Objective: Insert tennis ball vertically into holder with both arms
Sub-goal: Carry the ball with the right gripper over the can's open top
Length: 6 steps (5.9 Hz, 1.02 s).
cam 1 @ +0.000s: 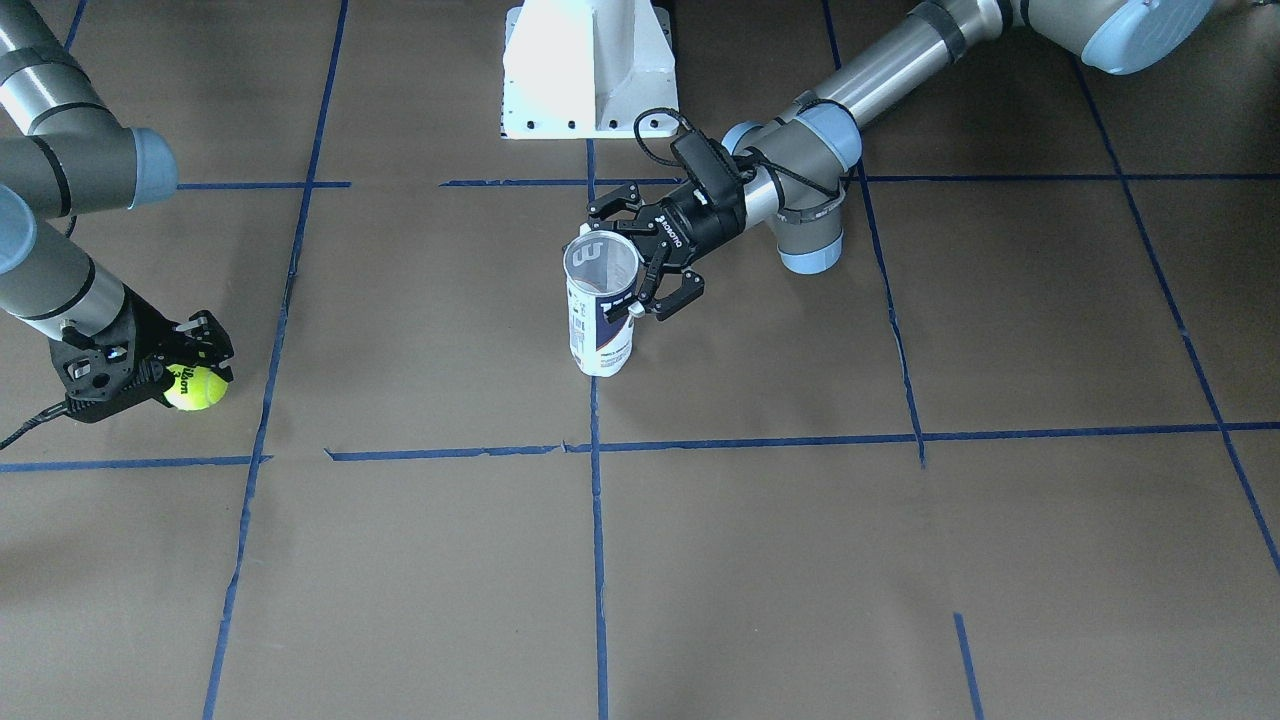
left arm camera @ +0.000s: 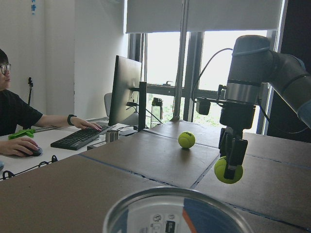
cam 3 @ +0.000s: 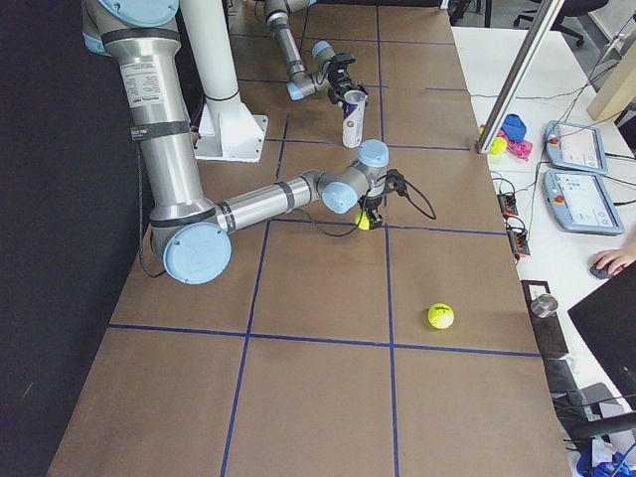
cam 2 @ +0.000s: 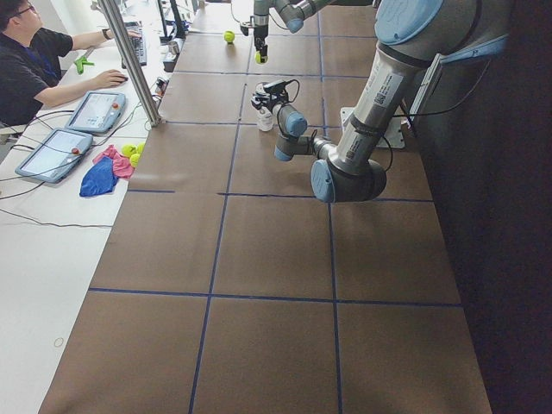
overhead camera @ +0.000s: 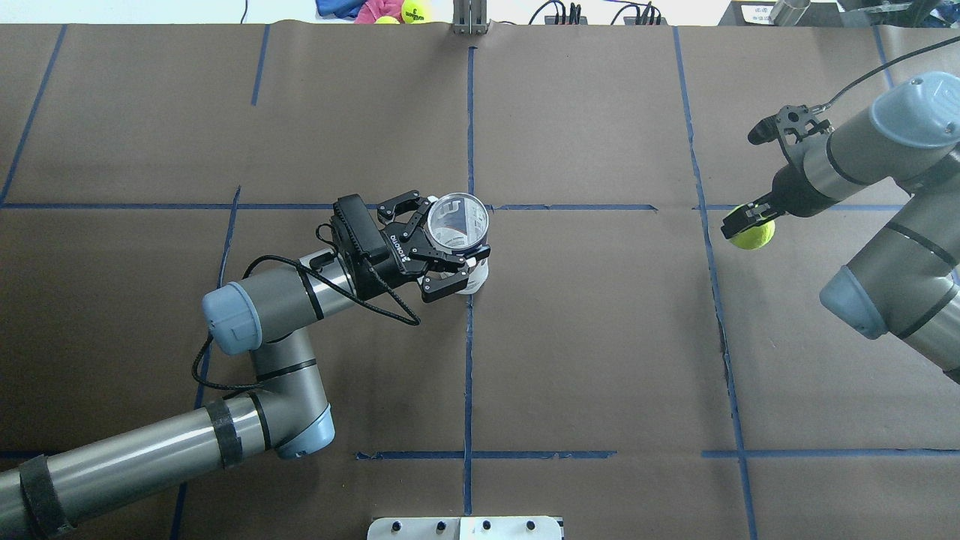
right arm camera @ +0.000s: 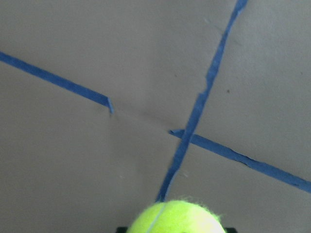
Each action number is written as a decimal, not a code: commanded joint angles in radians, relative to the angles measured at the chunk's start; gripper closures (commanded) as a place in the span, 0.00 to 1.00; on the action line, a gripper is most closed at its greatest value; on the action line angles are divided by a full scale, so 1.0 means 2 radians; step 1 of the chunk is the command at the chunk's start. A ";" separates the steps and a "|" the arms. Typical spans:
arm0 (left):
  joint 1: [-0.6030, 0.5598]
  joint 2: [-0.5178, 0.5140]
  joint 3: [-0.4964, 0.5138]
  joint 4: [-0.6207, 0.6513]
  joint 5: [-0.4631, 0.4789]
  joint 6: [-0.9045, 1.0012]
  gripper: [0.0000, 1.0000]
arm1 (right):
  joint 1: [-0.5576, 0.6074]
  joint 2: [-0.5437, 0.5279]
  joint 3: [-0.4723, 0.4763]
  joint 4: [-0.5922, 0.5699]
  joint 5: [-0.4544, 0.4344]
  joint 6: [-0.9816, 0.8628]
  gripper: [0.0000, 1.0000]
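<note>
Standing upright at the centre of the overhead view, the can (overhead camera: 459, 222) is held just above the brown counter (overhead camera: 600, 337), beside the crossing of two blue tape lines (overhead camera: 469, 352), with its open mouth facing up. The left gripper (overhead camera: 440, 241) extends level from the lower left. Its fingers (overhead camera: 401, 202) are spread wide on either side of the can's upper part. In the front view both fingers meet the can, so it is clamped.

Well apart, near the right edge of the overhead view, the right gripper (overhead camera: 745, 225) points down, its fingers closed on the upper half of the ball (overhead camera: 754, 237). The ball hangs low; whether it touches the counter I cannot tell. In the front view it shows at the left edge, with black print on top.

A second ball (cam 3: 440, 316) lies loose on the counter, lower right in the right-side view. A white pedestal (cam 1: 590, 70) stands at the top centre of the front view.
</note>
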 commanded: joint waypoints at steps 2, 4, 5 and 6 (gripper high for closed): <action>0.001 -0.002 0.000 0.005 0.001 0.000 0.09 | -0.005 0.147 0.053 -0.183 -0.002 0.085 0.95; 0.001 -0.004 0.000 0.009 0.001 0.000 0.09 | -0.035 0.221 0.067 -0.210 -0.024 0.193 0.96; 0.001 -0.004 0.000 0.010 0.001 0.000 0.09 | -0.059 0.270 0.067 -0.249 -0.045 0.245 0.96; 0.001 -0.004 0.000 0.015 0.001 0.001 0.09 | -0.100 0.328 0.067 -0.323 -0.081 0.272 0.95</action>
